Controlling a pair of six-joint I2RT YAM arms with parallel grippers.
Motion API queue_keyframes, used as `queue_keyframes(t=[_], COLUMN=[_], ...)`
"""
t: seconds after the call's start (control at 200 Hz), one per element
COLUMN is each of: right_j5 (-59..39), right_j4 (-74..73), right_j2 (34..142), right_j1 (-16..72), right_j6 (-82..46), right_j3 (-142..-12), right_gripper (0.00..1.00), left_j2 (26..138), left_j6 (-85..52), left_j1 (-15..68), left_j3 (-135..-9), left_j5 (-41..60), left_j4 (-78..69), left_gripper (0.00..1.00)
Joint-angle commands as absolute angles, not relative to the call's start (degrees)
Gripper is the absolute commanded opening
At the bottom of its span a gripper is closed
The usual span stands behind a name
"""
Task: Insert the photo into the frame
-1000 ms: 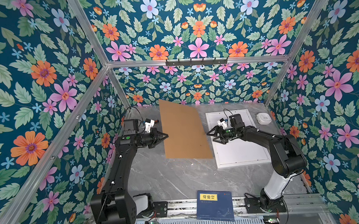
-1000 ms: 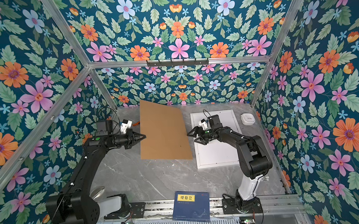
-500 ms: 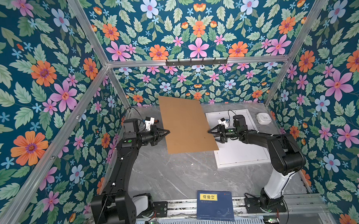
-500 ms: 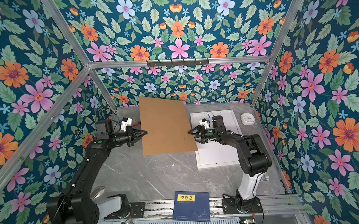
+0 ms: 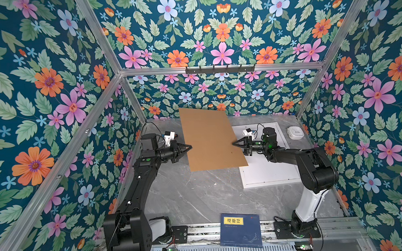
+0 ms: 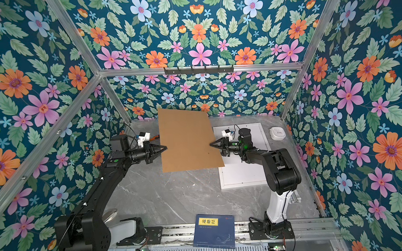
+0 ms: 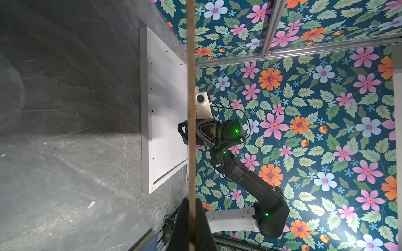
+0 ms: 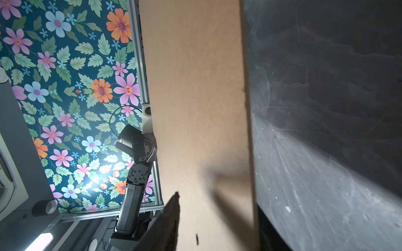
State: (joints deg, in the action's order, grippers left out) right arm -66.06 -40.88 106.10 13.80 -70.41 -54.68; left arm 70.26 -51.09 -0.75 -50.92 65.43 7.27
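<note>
While left gripper (image 5: pixel 190 146) clamps backing board (image 5: pixel 209 139) at left edge, right gripper (image 5: pixel 234 143) straddles right edge, grip unclear; frame (image 5: pixel 273 182) lies right, beneath it, long axis near-far.

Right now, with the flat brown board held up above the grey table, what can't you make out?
Photo: seen in no view.
White rectangular frame: in both top views, left part covered by the brown board, middle by right arm.
Right gripper: grip on board unclear; right wrist view blurs there.
Dark blue book: yellow label's writing too small.
</note>
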Motion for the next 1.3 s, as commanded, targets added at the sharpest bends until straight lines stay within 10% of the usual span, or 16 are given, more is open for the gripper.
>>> queue_keyframes(t=[0.0,0.305,0.6,1.295], right_j5=[-67.49,-67.60,-68.11,-46.51], right_j4=[-44.84,-44.99,-40.86,20.39], right_j2=[105.46,103.93,99.91,70.40], right_j1=[13.89,13.54,10.64,0.36], right_j6=[-72.40,-73.04,-71.99,-36.12], right_j3=[-54.64,-54.25,-53.95,-61.08], right_gripper=[0.43,0.14,0.00,0.00], left_j2=[70.40,71.54,74.73,82.71], left_j6=[-51.12,-49.05,-34.47,-41.54], left_j1=[-0.68,-0.69,-0.70,21.97], left_j3=[-50.26,-49.38,-52.82,-55.34], left_j5=[67.67,67.15,58.55,26.03], left_j4=[1.93,3.36,22.20,16.45], left_gripper=[0.00,0.06,0.68,0.65])
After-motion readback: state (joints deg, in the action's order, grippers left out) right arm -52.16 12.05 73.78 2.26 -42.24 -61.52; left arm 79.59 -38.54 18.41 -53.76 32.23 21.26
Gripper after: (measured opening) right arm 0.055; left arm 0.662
